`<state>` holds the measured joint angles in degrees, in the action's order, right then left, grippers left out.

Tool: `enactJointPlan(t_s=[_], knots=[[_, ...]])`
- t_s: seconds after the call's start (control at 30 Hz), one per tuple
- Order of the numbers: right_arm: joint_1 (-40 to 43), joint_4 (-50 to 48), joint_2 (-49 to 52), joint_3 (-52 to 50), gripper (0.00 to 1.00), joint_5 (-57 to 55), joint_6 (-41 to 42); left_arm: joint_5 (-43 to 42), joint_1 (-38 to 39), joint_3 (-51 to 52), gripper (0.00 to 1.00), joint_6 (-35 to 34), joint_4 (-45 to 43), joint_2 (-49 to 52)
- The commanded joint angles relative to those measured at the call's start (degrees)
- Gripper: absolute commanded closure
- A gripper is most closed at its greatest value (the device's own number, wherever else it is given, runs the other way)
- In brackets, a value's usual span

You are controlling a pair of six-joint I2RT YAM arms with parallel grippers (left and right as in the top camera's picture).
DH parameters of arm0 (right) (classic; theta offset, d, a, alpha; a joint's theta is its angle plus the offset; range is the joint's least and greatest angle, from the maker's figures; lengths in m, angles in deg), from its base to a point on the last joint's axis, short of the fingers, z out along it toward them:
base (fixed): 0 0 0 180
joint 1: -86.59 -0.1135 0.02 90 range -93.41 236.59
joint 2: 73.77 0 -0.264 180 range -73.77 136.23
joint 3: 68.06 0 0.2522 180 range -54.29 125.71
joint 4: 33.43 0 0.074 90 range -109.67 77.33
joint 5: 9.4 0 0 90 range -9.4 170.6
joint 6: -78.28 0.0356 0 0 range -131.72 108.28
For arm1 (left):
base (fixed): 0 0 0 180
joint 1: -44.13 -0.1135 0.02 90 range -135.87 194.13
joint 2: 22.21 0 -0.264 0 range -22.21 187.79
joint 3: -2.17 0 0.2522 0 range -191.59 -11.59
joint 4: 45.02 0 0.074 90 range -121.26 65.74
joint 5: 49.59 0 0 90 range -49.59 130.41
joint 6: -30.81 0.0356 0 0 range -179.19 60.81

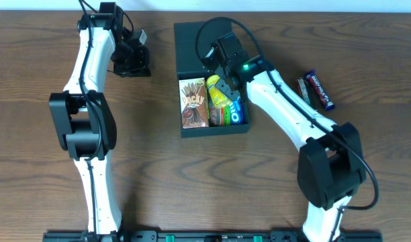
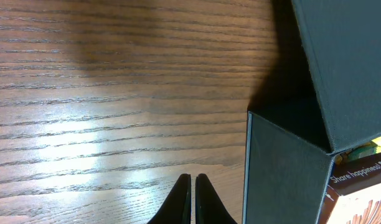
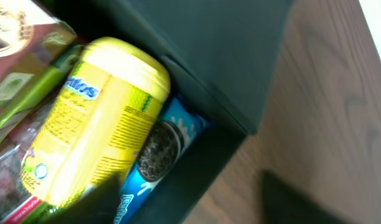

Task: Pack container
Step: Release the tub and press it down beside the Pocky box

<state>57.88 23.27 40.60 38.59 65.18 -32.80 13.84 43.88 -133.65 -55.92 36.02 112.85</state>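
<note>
The container (image 1: 192, 42), a dark teal-black box, lies open at the table's middle with its flap lid folded back. Inside are a Pocky box (image 1: 192, 102), a yellow tub (image 1: 219, 99) and a blue Oreo packet (image 1: 237, 111). My right gripper (image 1: 219, 85) hovers over the yellow tub (image 3: 97, 124). Its dark fingers sit apart at the bottom of the right wrist view, one by the yellow tub and one over the wood, with the Oreo packet (image 3: 159, 149) and the container's wall (image 3: 228, 68) between them. My left gripper (image 2: 193, 186) is shut and holds nothing, over bare wood left of the container (image 2: 284, 174).
Two snack bars lie on the table right of the container, a dark blue one (image 1: 320, 91) and a brownish one (image 1: 303, 87) beside it. The left arm (image 1: 91, 60) stretches along the table's left side, the right arm (image 1: 293, 114) along its right.
</note>
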Motion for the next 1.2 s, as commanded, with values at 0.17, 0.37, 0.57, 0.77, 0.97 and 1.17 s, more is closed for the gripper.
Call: enactJointPlan(t_s=[0.17,0.37,0.57,0.77,0.97,1.17], knots=[[5.07,1.86,-1.53,2.60,0.99,10.32,17.20,0.17,0.04,-0.24,0.94,0.98,0.15,0.17],[5.77,1.40,-0.59,2.12,0.99,29.03,10.91,0.15,0.07,-0.24,0.94,0.76,-0.11,0.17],[5.70,-0.72,3.13,1.92,0.99,29.14,12.83,0.13,0.07,-0.24,0.94,0.31,-0.55,0.17],[5.70,-0.85,4.83,1.92,0.99,25.24,15.93,0.13,0.07,-0.24,0.94,-0.74,-0.44,0.17],[5.09,-0.76,6.71,1.92,0.99,24.81,15.91,0.17,0.07,-0.24,0.94,-1.64,-0.46,0.17],[3.74,-0.96,8.13,1.92,0.99,24.83,15.67,0.13,0.07,-0.24,0.94,-2.25,-0.44,0.17]])
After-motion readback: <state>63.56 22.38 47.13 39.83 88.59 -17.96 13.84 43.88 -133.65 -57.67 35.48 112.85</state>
